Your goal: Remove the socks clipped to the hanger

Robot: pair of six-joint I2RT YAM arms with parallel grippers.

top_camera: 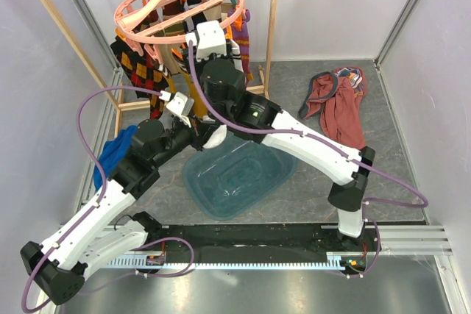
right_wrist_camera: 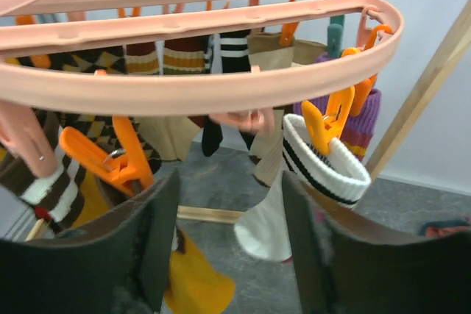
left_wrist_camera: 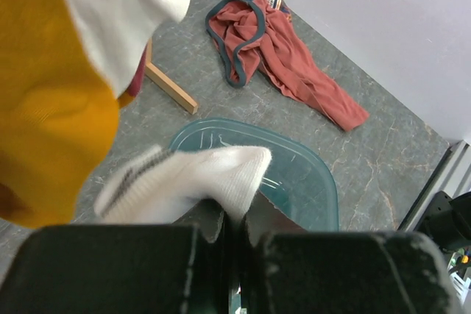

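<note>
The salmon-pink ring hanger (top_camera: 180, 5) hangs from the wooden rack with several socks clipped under it. In the right wrist view the hanger (right_wrist_camera: 221, 86) fills the top. My right gripper (right_wrist_camera: 232, 244) is open just below the ring, between an orange clip (right_wrist_camera: 110, 159) and a white sock with black stripes (right_wrist_camera: 324, 163) held by another orange clip. It holds nothing. A mustard sock (right_wrist_camera: 199, 288) hangs lower. My left gripper (left_wrist_camera: 237, 215) is shut on a white sock with dark stripes (left_wrist_camera: 191, 182), above the far edge of the teal tray (left_wrist_camera: 313, 174).
The teal tray (top_camera: 235, 174) lies in front of the rack. A maroon garment (top_camera: 338, 104) lies at the right, a blue cloth (top_camera: 114, 152) at the left. The rack's wooden foot (left_wrist_camera: 173, 90) and posts (top_camera: 272, 12) stand near both arms. A mustard sock (left_wrist_camera: 44, 108) hangs close to the left wrist.
</note>
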